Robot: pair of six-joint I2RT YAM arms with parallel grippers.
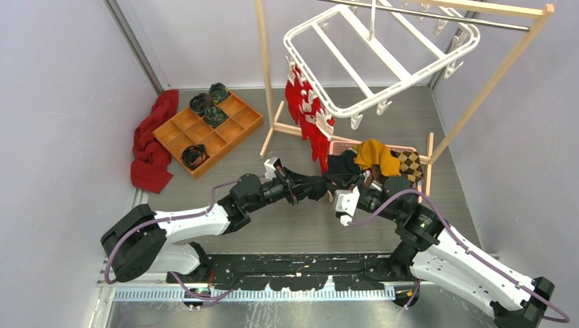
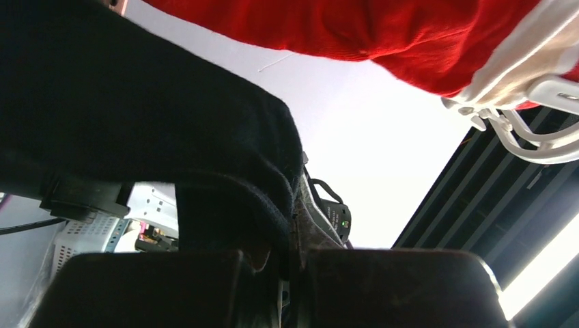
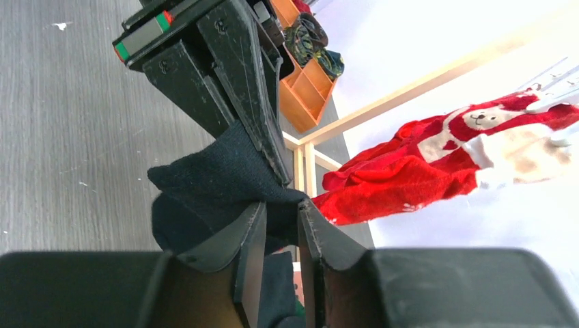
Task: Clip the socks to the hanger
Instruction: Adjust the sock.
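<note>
Over table, L end effector clamped on black sock, R end effector part open around it, top cam unclear

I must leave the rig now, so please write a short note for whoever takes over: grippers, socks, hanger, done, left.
Left gripper: shut on the black sock.
Right gripper: part open around the same sock, close beside the left one.
Hanger: on the wooden rack, red socks clipped along its left edge in the top view.
Mustard-yellow sock and argyle sock: in the pink basket at the rack's foot.
Done: red socks.
Left: clip the black sock, then those in the basket.
</note>
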